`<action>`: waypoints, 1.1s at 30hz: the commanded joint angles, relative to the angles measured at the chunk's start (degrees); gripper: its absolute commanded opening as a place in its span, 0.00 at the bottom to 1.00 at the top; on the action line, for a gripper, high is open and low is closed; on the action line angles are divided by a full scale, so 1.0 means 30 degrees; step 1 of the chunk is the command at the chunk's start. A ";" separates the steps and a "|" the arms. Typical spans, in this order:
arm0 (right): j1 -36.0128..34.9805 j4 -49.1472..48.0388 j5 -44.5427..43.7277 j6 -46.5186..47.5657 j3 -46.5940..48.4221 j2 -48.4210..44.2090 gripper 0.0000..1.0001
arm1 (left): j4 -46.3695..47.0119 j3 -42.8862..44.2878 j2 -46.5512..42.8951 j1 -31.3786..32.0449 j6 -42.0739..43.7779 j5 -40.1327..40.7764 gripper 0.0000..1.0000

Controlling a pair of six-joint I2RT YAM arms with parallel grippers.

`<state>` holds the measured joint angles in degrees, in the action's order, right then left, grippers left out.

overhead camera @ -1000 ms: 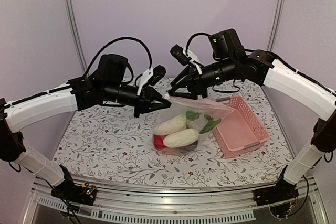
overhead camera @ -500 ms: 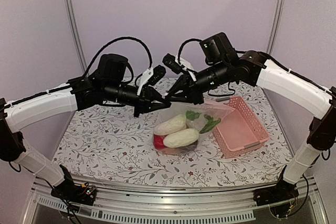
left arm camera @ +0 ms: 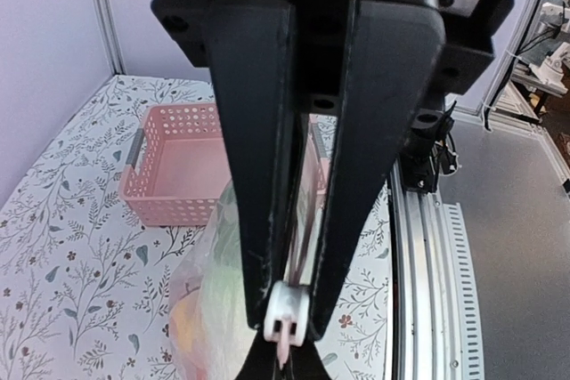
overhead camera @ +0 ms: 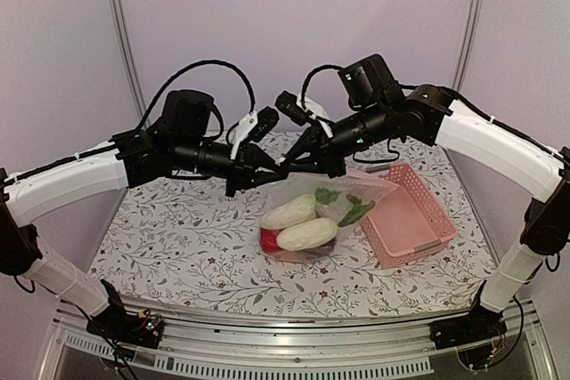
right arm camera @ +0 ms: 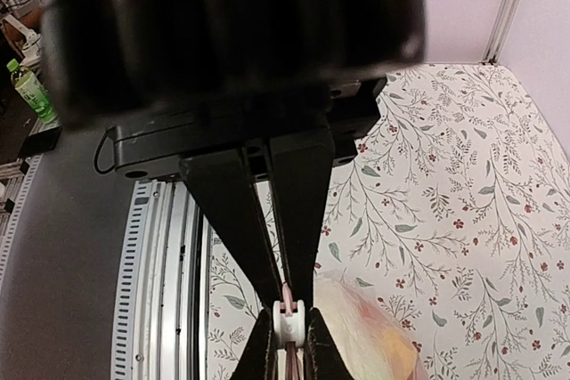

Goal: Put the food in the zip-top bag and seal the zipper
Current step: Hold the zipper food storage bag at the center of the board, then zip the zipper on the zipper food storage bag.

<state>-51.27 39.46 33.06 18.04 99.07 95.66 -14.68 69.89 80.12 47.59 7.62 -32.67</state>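
Observation:
The zip-top bag (overhead camera: 338, 198) hangs over the table's middle and rests on it below, holding the food: two white oblong pieces (overhead camera: 307, 234), a red one (overhead camera: 269, 239) and green pieces (overhead camera: 343, 206). My left gripper (overhead camera: 281, 170) (left arm camera: 289, 313) is shut on the pinkish end (left arm camera: 290, 307) of the zipper (left arm camera: 307, 220) at the bag's left corner. My right gripper (overhead camera: 292, 165) (right arm camera: 297, 289) meets it tip to tip, shut on the white slider of the zipper (right arm camera: 289, 322). The bag (right arm camera: 374, 335) shows blurred below the fingers.
A pink lattice basket (overhead camera: 410, 215) (left arm camera: 174, 166) stands just right of the bag. The floral tablecloth (overhead camera: 178, 238) covers the table, and the metal rail (overhead camera: 294, 344) runs along its near edge.
My right gripper has swung left to the bag's corner and closed on the white slider against the left gripper's tips. The left arm has barely shifted.

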 commanded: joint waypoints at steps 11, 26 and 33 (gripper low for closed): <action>0.1330 0.0998 -0.0554 -0.0219 -0.1951 -0.0674 0.00 | 0.0884 -0.0762 -0.1059 -0.0899 -0.0518 0.0492 0.00; 0.6490 0.1433 -0.1589 -0.0872 -1.2206 -0.9644 0.00 | 0.1107 -0.1948 -0.2180 -0.2419 -0.0793 0.0380 0.00; 0.6628 0.1433 -0.2572 -0.1033 -1.3308 -1.0781 0.00 | 0.1293 -0.2128 -0.2206 -0.2501 -0.0853 0.0335 0.00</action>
<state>-33.04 38.02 31.75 15.90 61.14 64.97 -11.46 64.01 75.88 42.50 5.69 -32.71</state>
